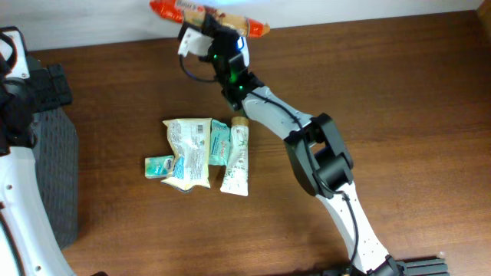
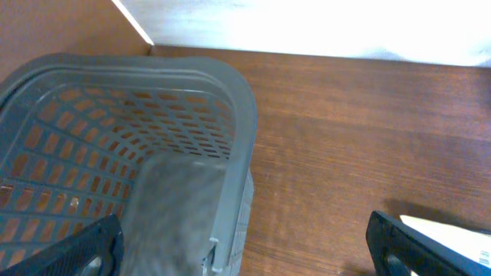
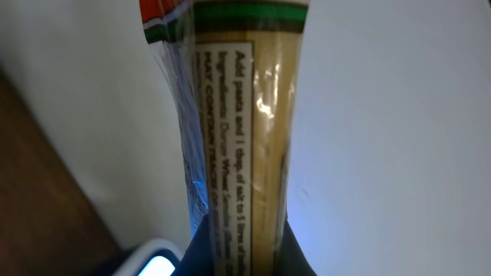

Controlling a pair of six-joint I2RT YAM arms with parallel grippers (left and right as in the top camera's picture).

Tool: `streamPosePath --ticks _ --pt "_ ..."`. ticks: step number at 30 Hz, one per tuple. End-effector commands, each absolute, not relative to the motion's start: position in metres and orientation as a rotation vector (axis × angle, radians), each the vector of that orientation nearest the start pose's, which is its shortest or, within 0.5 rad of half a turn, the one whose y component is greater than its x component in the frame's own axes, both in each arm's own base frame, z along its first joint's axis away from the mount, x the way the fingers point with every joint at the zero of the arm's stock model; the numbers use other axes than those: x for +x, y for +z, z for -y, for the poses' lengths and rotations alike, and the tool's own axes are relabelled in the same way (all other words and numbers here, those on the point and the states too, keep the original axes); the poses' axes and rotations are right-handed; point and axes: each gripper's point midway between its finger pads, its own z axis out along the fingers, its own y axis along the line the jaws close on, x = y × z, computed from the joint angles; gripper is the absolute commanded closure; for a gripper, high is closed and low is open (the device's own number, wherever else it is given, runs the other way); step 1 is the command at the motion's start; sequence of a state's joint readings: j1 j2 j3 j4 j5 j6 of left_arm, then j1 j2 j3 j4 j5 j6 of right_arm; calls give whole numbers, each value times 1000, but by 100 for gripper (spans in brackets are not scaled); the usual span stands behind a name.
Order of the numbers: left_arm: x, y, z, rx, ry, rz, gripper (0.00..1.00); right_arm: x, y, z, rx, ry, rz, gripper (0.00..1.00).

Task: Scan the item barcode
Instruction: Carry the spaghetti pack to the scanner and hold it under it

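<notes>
- bench (image 1: pixel 399 84): brown wood and fills the overhead view; a white wall (image 1: pixel 345 11) runs along its far edge.
- right arm (image 1: pixel 322 161): white and black, comes in from the near right and stretches diagonally to the far centre.
- left arm (image 1: pixel 19 215): white, runs along the left edge of the overhead view.
- basket (image 1: pixel 54 176): grey plastic mesh on the left side of the bench; the left wrist view looks down on its rim (image 2: pixel 230 84).
- left hand (image 2: pixel 244 241): fingers (image 2: pixel 77 249) spread wide and holding nothing; it hangs over the basket's right rim.
- pasta packet (image 1: pixel 173 9): the task item. A long clear wrap with orange-red ends, it is held up roughly left-right near the far edge, centre-left. The right wrist view shows small printed text and a green band on it (image 3: pixel 245 115). No barcode can be made out.
- right hand (image 1: pixel 219 34): pressed together and pinching the pasta packet near its middle, so the packet is off the bench.
- pale pouch (image 1: pixel 188 153): lies flat at mid-bench, left of centre.
- white tube (image 1: pixel 236 165): just right of the pouch, with its brown cap at the far end.
- teal sachet (image 1: pixel 219 144): between the pouch and the tube, touching both.
- small packet (image 1: pixel 159 165): touches the pouch's left side.
- white device (image 1: pixel 190 40): just left of the right hand, with a black cable looping below it and a blue glow nearby. Cannot tell what it is.
</notes>
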State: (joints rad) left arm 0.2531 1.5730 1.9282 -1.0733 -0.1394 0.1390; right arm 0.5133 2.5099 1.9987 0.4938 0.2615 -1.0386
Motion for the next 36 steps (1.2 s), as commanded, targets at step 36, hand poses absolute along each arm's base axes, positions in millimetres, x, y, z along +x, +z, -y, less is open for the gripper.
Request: streamPosePath --ticks 36 --pt "394 361 -128 -190 372 -2292 1 432 211 -56 -271 9 -2745 96"
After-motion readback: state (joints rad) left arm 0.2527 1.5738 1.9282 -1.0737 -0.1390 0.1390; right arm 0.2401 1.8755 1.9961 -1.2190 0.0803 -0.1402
